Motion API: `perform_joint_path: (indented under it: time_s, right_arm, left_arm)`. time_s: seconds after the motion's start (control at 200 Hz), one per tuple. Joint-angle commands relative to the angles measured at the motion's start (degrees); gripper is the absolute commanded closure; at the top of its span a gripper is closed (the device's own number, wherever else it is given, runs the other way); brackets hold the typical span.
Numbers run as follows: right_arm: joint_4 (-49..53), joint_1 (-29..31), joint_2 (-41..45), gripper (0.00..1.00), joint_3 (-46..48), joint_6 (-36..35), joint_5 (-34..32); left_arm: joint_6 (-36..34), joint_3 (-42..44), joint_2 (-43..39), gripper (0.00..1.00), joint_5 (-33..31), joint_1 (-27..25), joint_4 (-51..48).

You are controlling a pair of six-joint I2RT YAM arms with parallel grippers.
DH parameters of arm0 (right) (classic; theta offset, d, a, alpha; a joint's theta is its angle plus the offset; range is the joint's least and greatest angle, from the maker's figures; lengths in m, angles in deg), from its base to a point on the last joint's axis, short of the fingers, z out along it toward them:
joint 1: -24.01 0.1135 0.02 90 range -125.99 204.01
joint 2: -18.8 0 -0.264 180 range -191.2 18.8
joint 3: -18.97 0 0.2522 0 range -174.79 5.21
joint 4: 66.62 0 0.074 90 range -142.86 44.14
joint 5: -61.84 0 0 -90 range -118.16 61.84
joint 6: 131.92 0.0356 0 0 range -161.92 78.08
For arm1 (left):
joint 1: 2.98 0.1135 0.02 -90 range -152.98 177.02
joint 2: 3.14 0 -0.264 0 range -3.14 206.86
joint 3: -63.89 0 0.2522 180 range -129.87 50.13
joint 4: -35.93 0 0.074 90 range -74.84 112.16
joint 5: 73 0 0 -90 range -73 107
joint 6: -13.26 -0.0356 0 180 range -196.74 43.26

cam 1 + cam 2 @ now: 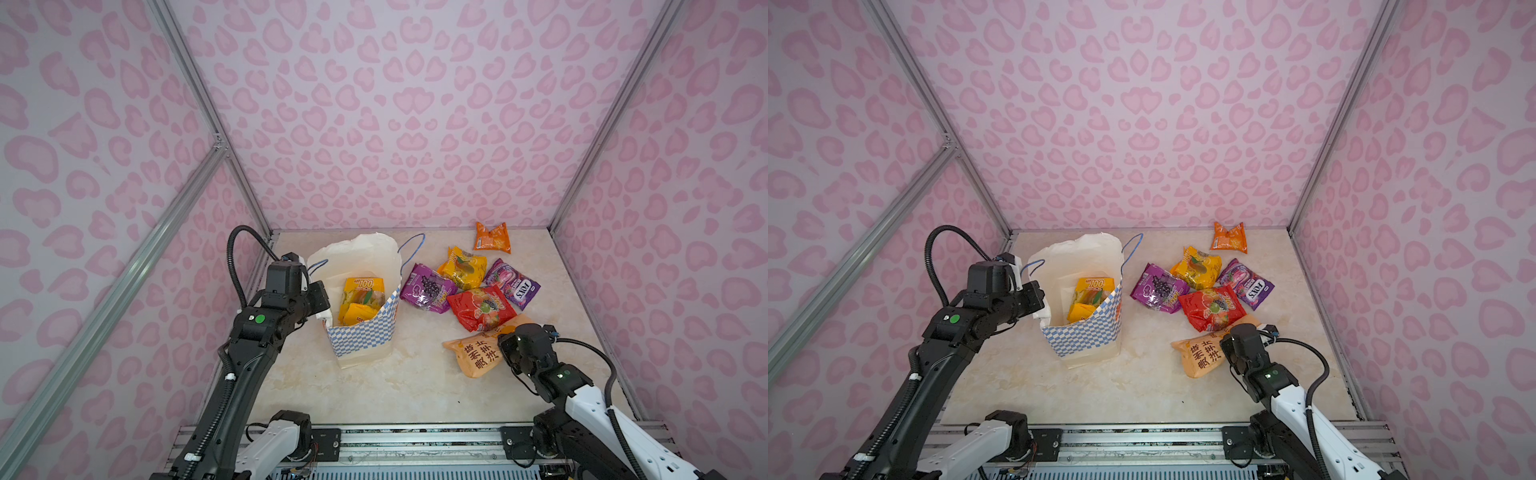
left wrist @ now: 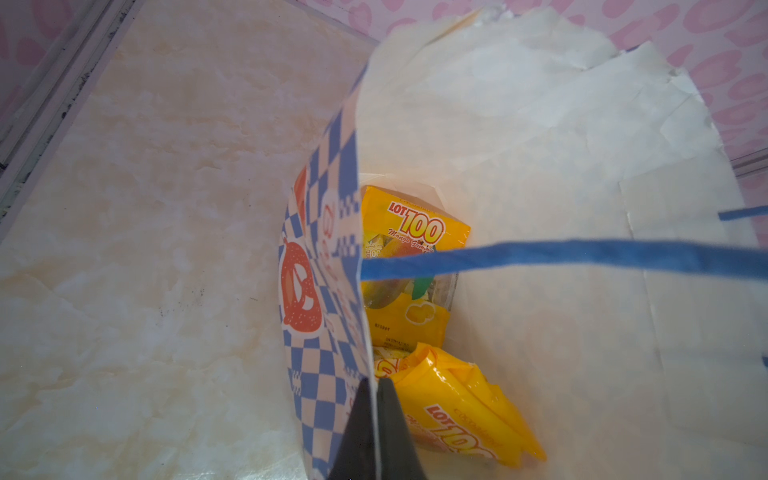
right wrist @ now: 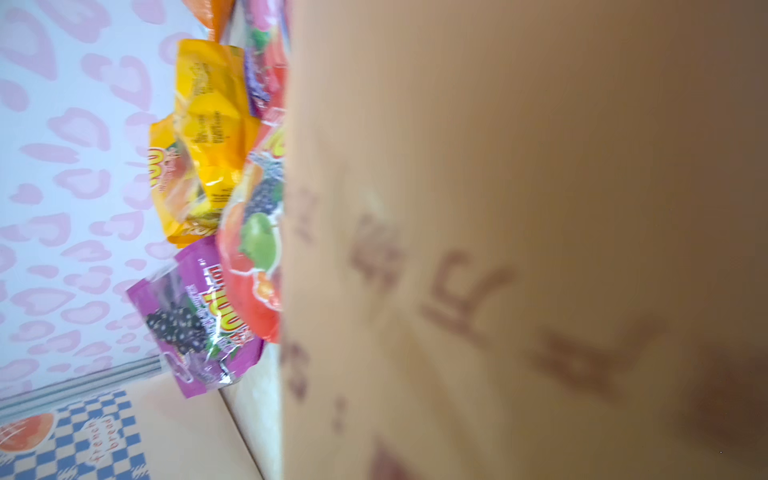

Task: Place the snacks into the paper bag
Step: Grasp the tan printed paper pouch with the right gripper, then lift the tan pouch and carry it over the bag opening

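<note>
Two yellow packets [image 1: 360, 300] lay inside the paper bag [image 1: 363, 338], which stood upright left of centre on the table [image 1: 374, 399]; six snacks remained outside it. The left gripper [image 2: 377, 388] was pressed together on the bag's left wall, holding the mouth open. The right gripper [image 1: 509, 351] was down at the large pale-orange packet [image 1: 471, 355], which filled the right wrist view; its jaws were hidden, so spread or pinching could not be told. Step in hand, as judged: pickup of that packet, whose far end touched the red packet [image 1: 482, 308]. The next move would call for a firm pinch on crinkly film, a lift clear of the red packet, and a carry over the rim without snagging the blue cord handle [image 2: 540, 257]
</note>
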Motion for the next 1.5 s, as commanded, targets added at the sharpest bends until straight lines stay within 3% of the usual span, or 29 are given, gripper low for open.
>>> perform_joint_path:
  time_s: [0.0,0.17,0.59,1.045,1.27,1.495]
  right_arm:
    - [5.9,1.7,1.7,0.77,-4.6,-6.0,-4.7]
    - [11.2,4.8,2.8,0.78,-13.0,-11.6,-9.4]
    - [11.3,9.0,-7.5,0.82,-39.3,-33.3,-9.3]
    - [7.8,26.1,-36.2,0.83,-82.8,-53.0,-8.2]
    - [12.6,30.3,-54.0,0.83,-102.4,-56.4,-3.1]
    - [16.1,32.4,-65.7,0.84,-110.1,-56.3,-0.1]
  left_arm:
    - [-0.4,0.0,-0.1,0.97,-0.2,0.0,2.8]
    - [-0.4,0.1,-0.2,0.97,-0.1,0.1,2.8]
    - [-0.5,0.1,-1.0,0.97,0.6,0.3,3.0]
    - [-0.9,0.3,-1.2,0.97,1.5,0.7,3.7]
    - [-1.3,0.3,-0.6,0.97,2.8,1.0,3.8]
    - [-1.4,0.4,-0.6,0.96,2.8,1.1,3.9]
